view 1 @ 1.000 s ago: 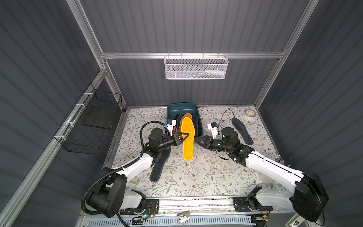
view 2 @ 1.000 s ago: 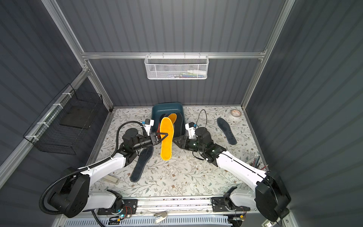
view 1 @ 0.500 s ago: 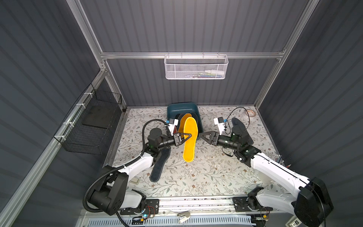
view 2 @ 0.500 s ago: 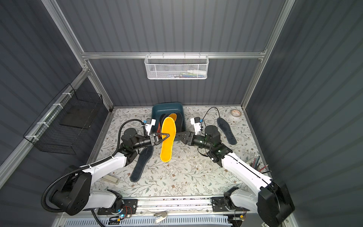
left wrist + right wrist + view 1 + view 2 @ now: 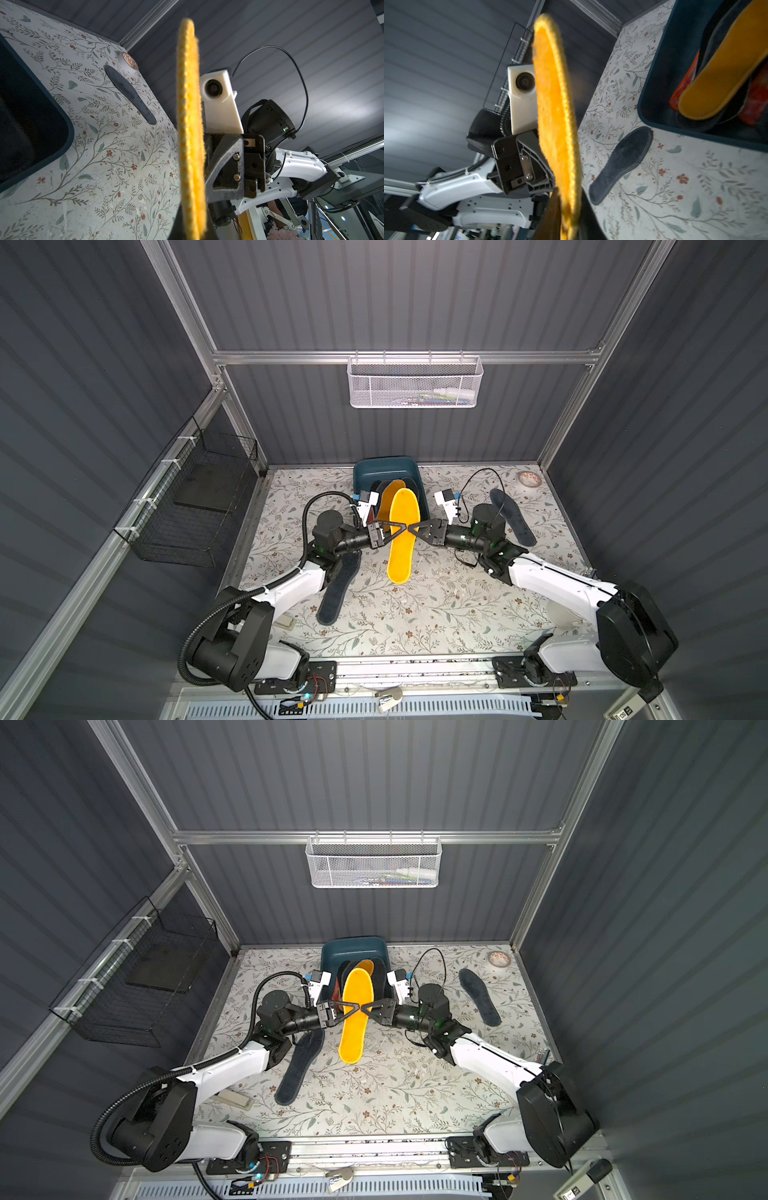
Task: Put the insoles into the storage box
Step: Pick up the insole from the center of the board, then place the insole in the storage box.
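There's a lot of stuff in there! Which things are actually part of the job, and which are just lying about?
Job: held yellow insole, left dark insole, right dark insole, boxed insoles, teal storage box.
Lying about: white mesh basket, black wire basket, tape roll.

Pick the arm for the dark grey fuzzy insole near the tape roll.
Right, probably: the dark grey fuzzy insole lies beside the right arm; the left arm sits beyond the held fuzzy yellow insole.

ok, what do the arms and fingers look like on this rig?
Left arm and right arm have white shells with black joints and bases. Black left gripper and right gripper, triangular fingers, white boxy wrist camera on each. Left has corrugated black conduit, right a thin looped cable.
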`<state>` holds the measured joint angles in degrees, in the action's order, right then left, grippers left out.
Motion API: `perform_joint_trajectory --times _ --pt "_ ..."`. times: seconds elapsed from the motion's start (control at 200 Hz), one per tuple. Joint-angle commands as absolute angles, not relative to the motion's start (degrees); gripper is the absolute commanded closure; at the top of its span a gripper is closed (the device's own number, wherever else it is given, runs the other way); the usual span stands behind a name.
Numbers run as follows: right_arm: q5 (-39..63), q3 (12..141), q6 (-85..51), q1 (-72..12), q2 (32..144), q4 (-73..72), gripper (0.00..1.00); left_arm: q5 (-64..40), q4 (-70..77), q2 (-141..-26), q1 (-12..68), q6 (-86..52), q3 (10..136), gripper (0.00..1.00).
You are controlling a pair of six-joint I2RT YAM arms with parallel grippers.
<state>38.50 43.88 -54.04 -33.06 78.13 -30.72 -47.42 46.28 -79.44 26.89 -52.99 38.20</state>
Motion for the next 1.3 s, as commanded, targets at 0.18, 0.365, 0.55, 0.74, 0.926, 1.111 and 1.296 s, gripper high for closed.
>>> perform_joint_trajectory --times 0.18,0.365,0.55,0.74,0.926,1.111,1.296 --pt "35.6 47.8 -50.1 -32.6 76.7 -24.2 1.0 -46.3 41.8 -78.0 26.6 -49.9 40.2 0.1" --pt "33.6 53.4 -44.1 -29.0 75.8 -11.3 1.0 -38.4 24.0 -70.6 26.6 -40.5 41.9 0.0" --pt "31.4 62.5 -35.8 -25.1 79.6 3.3 1.0 -14.6 -3.1 -60.2 26.6 -30.0 44.5 0.0" --pt "32.9 72.1 -30.2 -20.6 89.1 10.0 1.0 3.0 -16.0 -52.6 26.6 -27.5 44.0 0.0" --pt "33.5 83.4 -25.0 -18.8 99.9 15.7 1.0 5.5 -18.2 -47.6 26.6 -30.0 41.2 0.0" --pt "35.0 94.1 -23.4 -17.6 110.0 19.1 1.0 6.0 -20.6 -46.0 26.6 -30.6 40.8 0.0" --pt "36.3 102.8 -22.8 -17.5 118.0 21.9 1.0 6.7 -21.7 -45.6 26.6 -30.0 41.4 0.0"
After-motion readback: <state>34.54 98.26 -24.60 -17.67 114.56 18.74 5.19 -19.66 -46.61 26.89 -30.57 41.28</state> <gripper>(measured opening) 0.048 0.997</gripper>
